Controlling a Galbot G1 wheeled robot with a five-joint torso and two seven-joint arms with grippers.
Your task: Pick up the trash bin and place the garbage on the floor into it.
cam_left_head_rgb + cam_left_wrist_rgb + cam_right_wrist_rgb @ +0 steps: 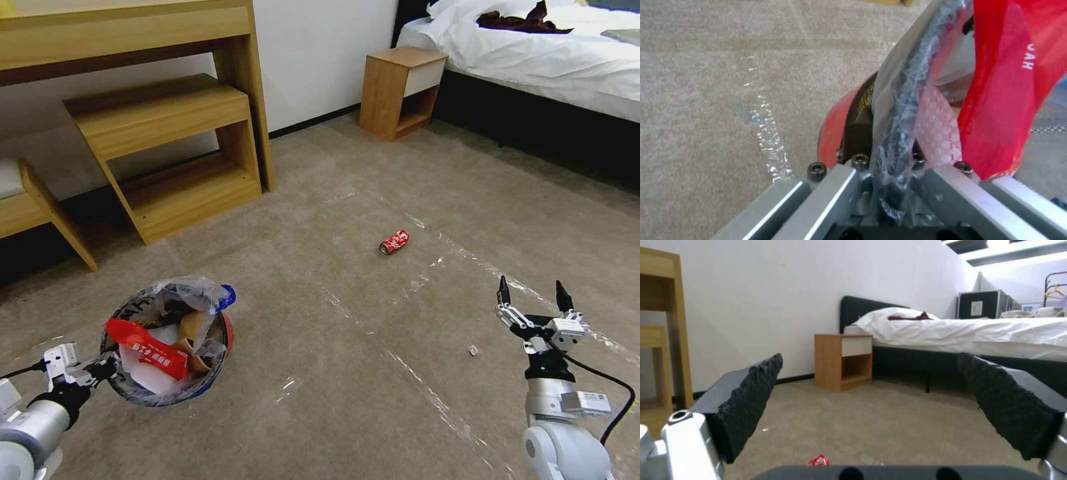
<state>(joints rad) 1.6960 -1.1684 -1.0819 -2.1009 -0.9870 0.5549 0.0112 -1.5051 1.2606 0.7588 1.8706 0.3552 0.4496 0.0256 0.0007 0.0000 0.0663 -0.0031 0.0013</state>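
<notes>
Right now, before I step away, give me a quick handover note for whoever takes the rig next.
Left gripper: shut on the trash bin, pinching its black rim through the plastic liner, at the robot's near left.
Right gripper: open and empty, fingers spread, above the floor at the near right, pointing toward the bed side of the room.
Done: bin is in hand and already holds litter, including a red wrapper and tan paper.
Left: a crushed red can lies on the carpet ahead, forward and left of the right gripper. A small pale scrap lies close to the right gripper.
</notes>
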